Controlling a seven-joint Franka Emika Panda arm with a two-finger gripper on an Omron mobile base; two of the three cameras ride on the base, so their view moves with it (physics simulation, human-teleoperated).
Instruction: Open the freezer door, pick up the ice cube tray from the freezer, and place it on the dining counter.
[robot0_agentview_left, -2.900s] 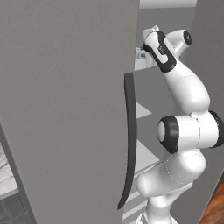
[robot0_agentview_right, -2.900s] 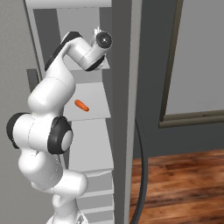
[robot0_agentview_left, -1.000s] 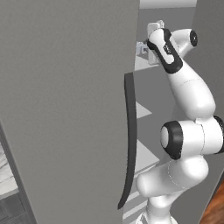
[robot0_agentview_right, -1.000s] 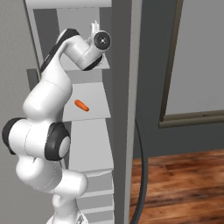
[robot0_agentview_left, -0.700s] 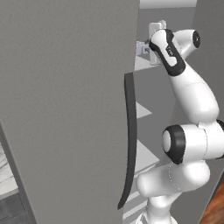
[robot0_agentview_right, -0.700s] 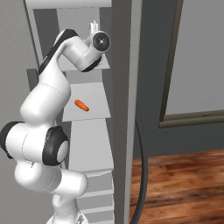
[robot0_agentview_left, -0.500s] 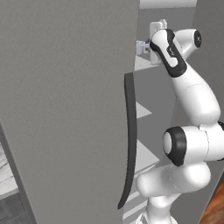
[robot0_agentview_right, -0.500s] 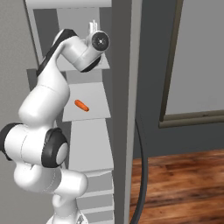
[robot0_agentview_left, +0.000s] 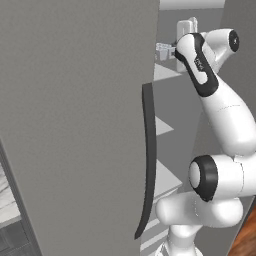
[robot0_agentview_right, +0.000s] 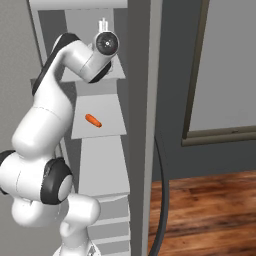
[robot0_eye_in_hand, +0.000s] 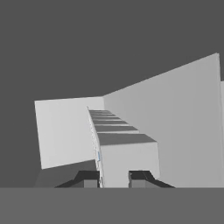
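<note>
The freezer door (robot0_agentview_left: 75, 125) stands swung open, its dark curved handle (robot0_agentview_left: 148, 160) at about 6 o'clock from the top shelf in the left base view. So the opening step looks done, and the step in hand is the pick of the tray.

The arm reaches high into the freezer, with the hand (robot0_eye_in_hand: 113, 178) at the top shelf (robot0_agentview_right: 107, 75). In the left base view a small pale thing with a bluish tint is held by the gripper, clear above the shelf, at 9 o'clock from the wrist and just beside it; this is judged to be the tray (robot0_agentview_left: 164, 51), though it is too small to tell its cells. In the hand view a thin pale edge with a faint blue mark rises from between the fingertips (robot0_eye_in_hand: 89, 177); it may be the tray's rim seen edge-on. The fingers stand a little apart on either side of that edge, and they already press on it.

An orange thing (robot0_agentview_right: 93, 120) lies on the shelf below, at 6 o'clock from the wrist in the right base view, well apart from the hand.

The next move likely calls for a level draw straight out, clear of the door's edge, before any drive toward the dining desk.
</note>
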